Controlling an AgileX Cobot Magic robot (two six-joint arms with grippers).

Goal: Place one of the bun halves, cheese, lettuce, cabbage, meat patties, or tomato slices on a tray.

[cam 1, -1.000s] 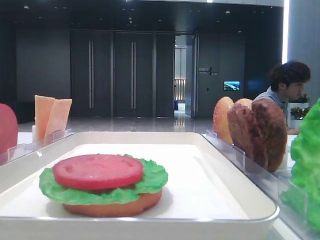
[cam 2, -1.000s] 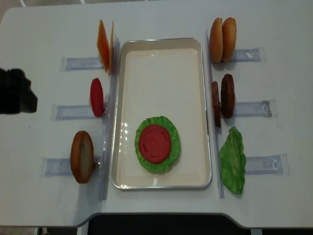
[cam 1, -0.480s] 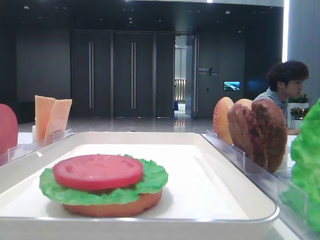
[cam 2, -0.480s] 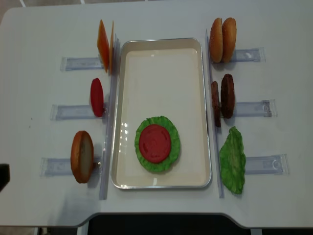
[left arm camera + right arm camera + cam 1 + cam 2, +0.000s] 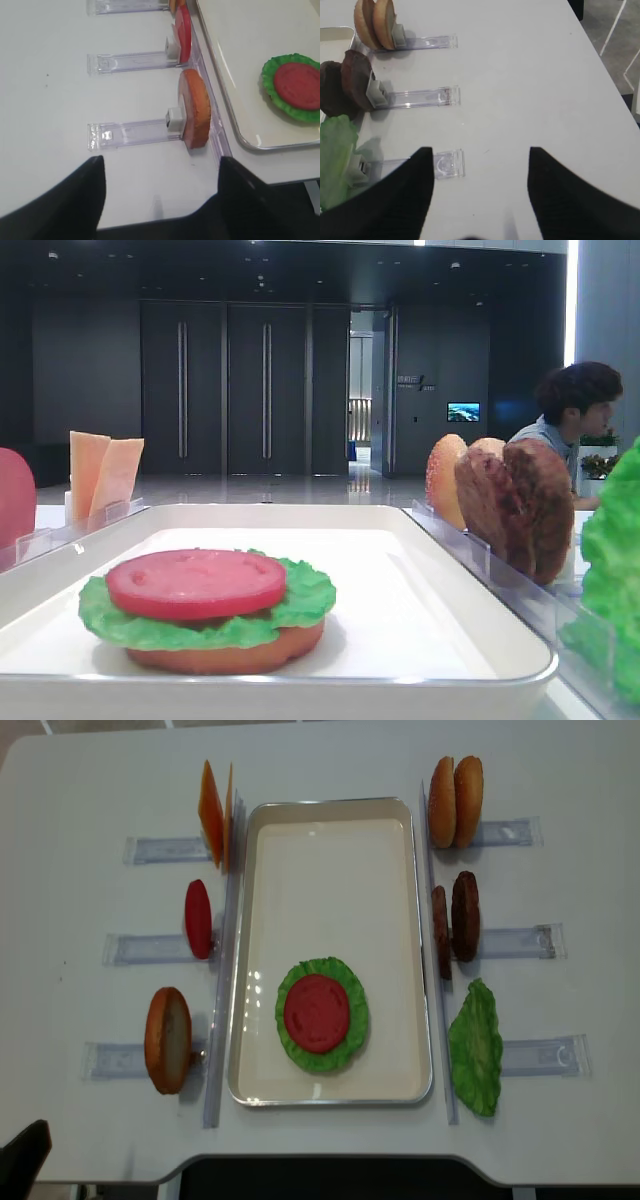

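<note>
On the white tray [image 5: 330,850] lies a stack: a flat bun half [image 5: 230,655], a lettuce leaf [image 5: 322,966] and a tomato slice [image 5: 316,1013] on top. My left gripper [image 5: 161,162] hangs open and empty over the table's front left corner, short of an upright bun half [image 5: 195,115]. Only a dark bit of the left gripper [image 5: 22,1160] shows from above. My right gripper [image 5: 480,150] is open and empty over bare table, right of the lettuce [image 5: 335,145] and meat patties [image 5: 347,82].
Clear holder strips flank the tray. Left side: cheese [image 5: 214,812], a tomato slice [image 5: 198,918], a bun half [image 5: 167,1039]. Right side: domed buns [image 5: 455,800], patties [image 5: 463,916], lettuce [image 5: 475,1047]. A person [image 5: 570,410] sits behind, far right.
My left gripper has drawn back from the left middle of the table toward the front left corner. The food and tray have not moved.
</note>
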